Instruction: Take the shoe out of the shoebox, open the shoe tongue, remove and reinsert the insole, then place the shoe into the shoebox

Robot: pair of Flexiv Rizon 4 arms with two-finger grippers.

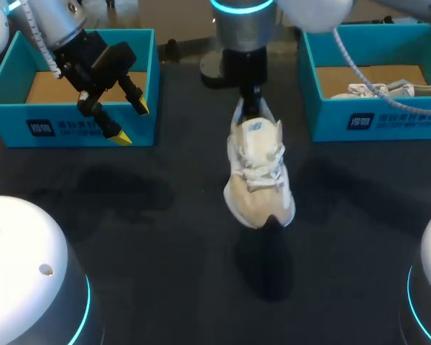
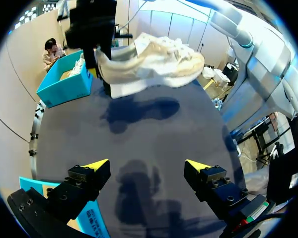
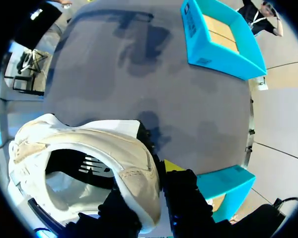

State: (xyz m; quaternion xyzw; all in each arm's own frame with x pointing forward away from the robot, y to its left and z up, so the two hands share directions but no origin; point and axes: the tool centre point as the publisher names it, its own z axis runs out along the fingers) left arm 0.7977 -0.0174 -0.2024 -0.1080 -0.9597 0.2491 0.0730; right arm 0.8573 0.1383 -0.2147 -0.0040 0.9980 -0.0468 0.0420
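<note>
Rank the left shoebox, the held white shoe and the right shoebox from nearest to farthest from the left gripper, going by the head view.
From the left gripper:
1. left shoebox, at the table's left, its front wall overlapped by the gripper.
2. white shoe, hanging over the table's middle.
3. right shoebox, at the table's far right.

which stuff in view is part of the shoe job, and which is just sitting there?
In the job:
white sneaker, held aloft in the right pincer
left pincer, open
right blue shoebox, likely its box

Lying about:
empty blue shoebox
another shoe inside the right shoebox
</note>
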